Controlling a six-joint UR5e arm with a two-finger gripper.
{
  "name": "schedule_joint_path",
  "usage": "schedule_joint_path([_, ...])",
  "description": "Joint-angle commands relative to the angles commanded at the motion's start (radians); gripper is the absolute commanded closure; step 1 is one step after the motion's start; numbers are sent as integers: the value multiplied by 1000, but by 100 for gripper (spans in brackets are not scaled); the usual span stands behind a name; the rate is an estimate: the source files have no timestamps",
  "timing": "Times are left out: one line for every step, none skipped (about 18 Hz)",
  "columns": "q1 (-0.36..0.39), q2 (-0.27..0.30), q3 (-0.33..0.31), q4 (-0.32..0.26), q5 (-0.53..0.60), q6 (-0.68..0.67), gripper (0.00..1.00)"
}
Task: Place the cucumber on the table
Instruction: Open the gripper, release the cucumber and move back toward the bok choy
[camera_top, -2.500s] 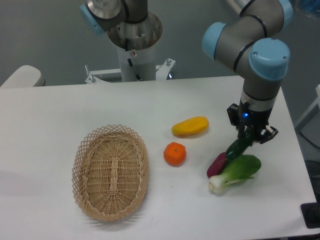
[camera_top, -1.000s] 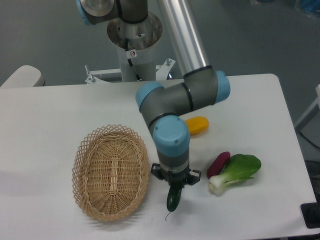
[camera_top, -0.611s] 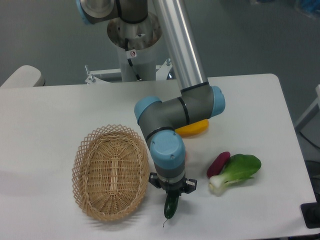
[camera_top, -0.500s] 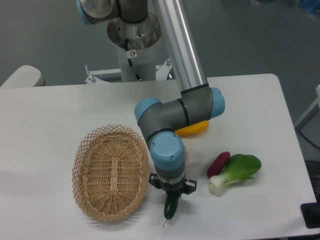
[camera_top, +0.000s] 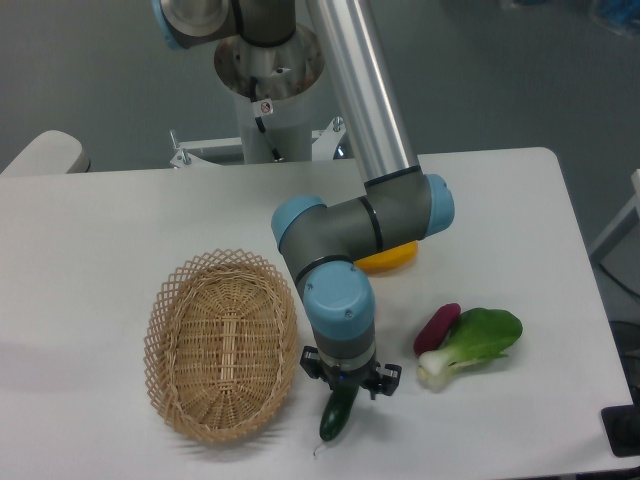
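The dark green cucumber (camera_top: 335, 414) lies tilted on the white table (camera_top: 90, 230), just right of the basket's front end, with its thin stem tip pointing to the front left. My gripper (camera_top: 345, 388) points straight down right over the cucumber's upper end. Its jaws are open around that end, and the cucumber leans away from them onto the table.
An oval wicker basket (camera_top: 222, 343) stands left of the gripper, close to the cucumber. A purple-red vegetable (camera_top: 436, 328) and a bok choy (camera_top: 475, 342) lie to the right. A yellow mango (camera_top: 385, 257) sits behind the arm. The table's front edge is near.
The arm carried the cucumber from the right side to the front by the basket and lowered it. In the last half second the cucumber tipped to the left and settled on the table.
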Motion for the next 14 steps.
schedule_joint_path([18, 15, 3, -3, 3, 11, 0])
schedule_joint_path([37, 26, 6, -8, -1, 29, 0])
schedule_joint_path([58, 37, 9, -11, -5, 73, 0])
schedule_joint_path([72, 48, 11, -15, -3, 127, 0])
schedule_joint_path([83, 58, 14, -32, -1, 179, 0])
schedule_joint_path([107, 69, 20, -57, -1, 233, 0])
schedule_joint_path([136, 83, 23, -87, 0, 290, 0])
schedule_joint_path([161, 95, 26, -109, -3, 348, 0])
schedule_joint_path([189, 106, 28, -117, -3, 432, 0])
schedule_joint_path([209, 114, 29, -117, -5, 489, 0])
schedule_joint_path([230, 118, 31, -118, -8, 541, 0])
schedule_joint_path([244, 121, 29, -124, -11, 592, 0])
schedule_joint_path([264, 127, 31, -136, -14, 632, 0])
schedule_joint_path([281, 130, 31, -150, -18, 666, 0])
